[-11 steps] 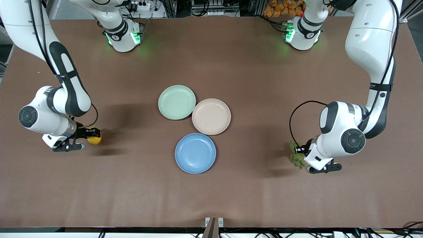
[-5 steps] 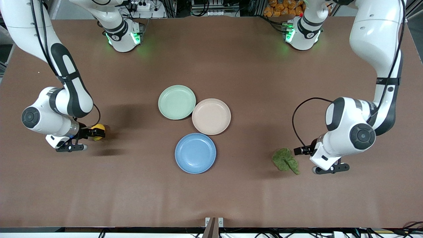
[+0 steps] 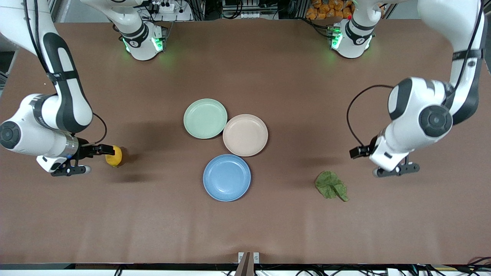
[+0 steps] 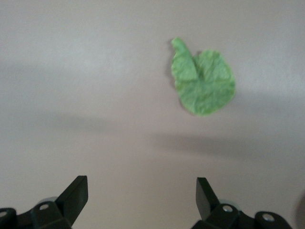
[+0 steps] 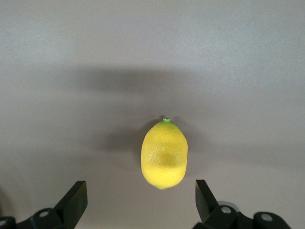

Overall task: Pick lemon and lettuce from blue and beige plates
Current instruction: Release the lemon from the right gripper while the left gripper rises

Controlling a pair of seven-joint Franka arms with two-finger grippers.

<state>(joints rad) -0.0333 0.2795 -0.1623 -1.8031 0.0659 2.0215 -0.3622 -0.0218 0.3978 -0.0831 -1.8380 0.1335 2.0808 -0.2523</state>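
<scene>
The yellow lemon [image 3: 114,156] lies on the brown table toward the right arm's end, and it also shows in the right wrist view [image 5: 164,154]. My right gripper [image 3: 100,151] is open and empty raised well above it, with the jaws [image 5: 141,195] apart and clear of the lemon. The green lettuce leaf [image 3: 331,186] lies flat on the table toward the left arm's end, and it also shows in the left wrist view [image 4: 202,83]. My left gripper [image 3: 358,152] is open and empty, raised over bare table beside the leaf [image 4: 141,191]. The blue plate [image 3: 226,177] and the beige plate [image 3: 245,135] are empty.
A pale green plate [image 3: 205,118], also empty, touches the beige plate at the table's middle. The three plates cluster together between the two arms. The table's front edge runs along the bottom of the front view.
The left gripper let go of the lettuce, which now lies on the table, and rose away toward its base. The right gripper opened off the lemon and drew back from it.
</scene>
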